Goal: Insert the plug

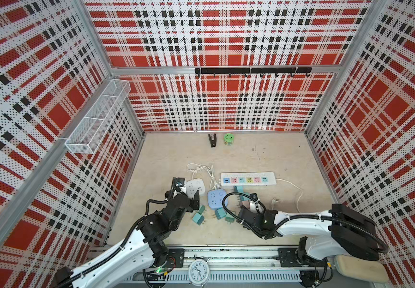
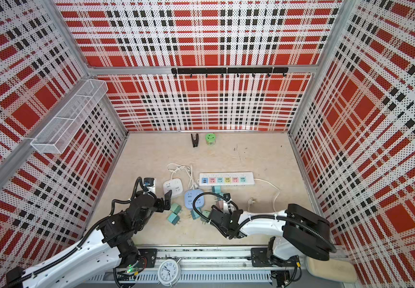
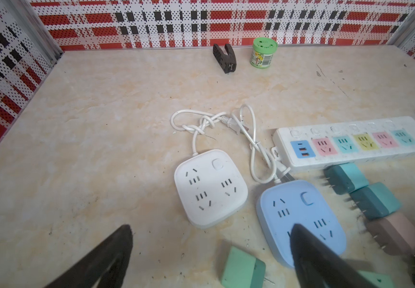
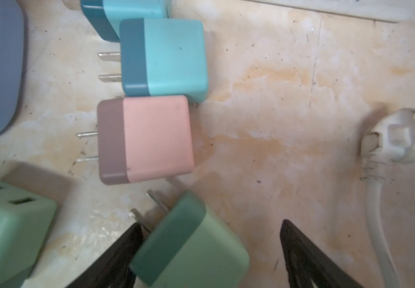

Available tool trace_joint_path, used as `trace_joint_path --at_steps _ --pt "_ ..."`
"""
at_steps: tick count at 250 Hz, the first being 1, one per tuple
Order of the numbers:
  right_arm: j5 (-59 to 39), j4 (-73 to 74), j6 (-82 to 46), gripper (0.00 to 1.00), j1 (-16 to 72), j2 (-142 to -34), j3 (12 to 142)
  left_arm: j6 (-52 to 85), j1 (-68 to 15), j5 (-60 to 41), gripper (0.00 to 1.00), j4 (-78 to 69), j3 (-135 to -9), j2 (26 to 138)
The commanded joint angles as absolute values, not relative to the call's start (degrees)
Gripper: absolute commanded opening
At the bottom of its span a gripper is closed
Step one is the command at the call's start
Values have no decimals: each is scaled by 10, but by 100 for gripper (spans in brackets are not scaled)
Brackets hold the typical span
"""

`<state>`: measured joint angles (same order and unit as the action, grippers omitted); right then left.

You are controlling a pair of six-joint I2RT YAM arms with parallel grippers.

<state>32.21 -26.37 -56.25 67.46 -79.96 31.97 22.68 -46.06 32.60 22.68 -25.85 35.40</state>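
Grasp step: right end effector (image 4: 211, 225) is straddling green plug (image 4: 209, 256) (5 o'clock of blue socket (image 1: 215, 198)), jaws apart and off-centre. It should be centring on the body, clear of the prongs, before closing. Left end effector (image 3: 211, 228) is hanging open.

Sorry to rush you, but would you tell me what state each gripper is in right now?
Left gripper: open, holding nothing.
Right gripper: open, jaws on either side of the green plug, not clamped on it.

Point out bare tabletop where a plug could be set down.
Free: the wide band between the power strip and the green jar; the stretch from the white socket to the left wall. Crowded: around the blue socket, where loose plugs cluster.
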Motion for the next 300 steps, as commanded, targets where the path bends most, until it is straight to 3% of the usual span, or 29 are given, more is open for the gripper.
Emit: trace_joint_path --at_steps 1,65,111,165,237,300 --pt "299 -324 -599 86 681 -768 285 237 -446 303 100 236 -249 330" --pt "308 -383 -630 85 682 -651 250 237 -436 291 99 236 -244 323" --pt "274 -362 -610 64 642 -597 226 238 -433 288 99 234 -250 345" --pt "240 -368 -566 57 605 -550 244 239 -429 281 100 232 -256 364" --pt "228 -361 -550 68 608 -536 281 238 -428 277 99 229 -255 363" --pt "222 -287 -534 77 608 -646 307 237 -428 274 99 224 -257 377"
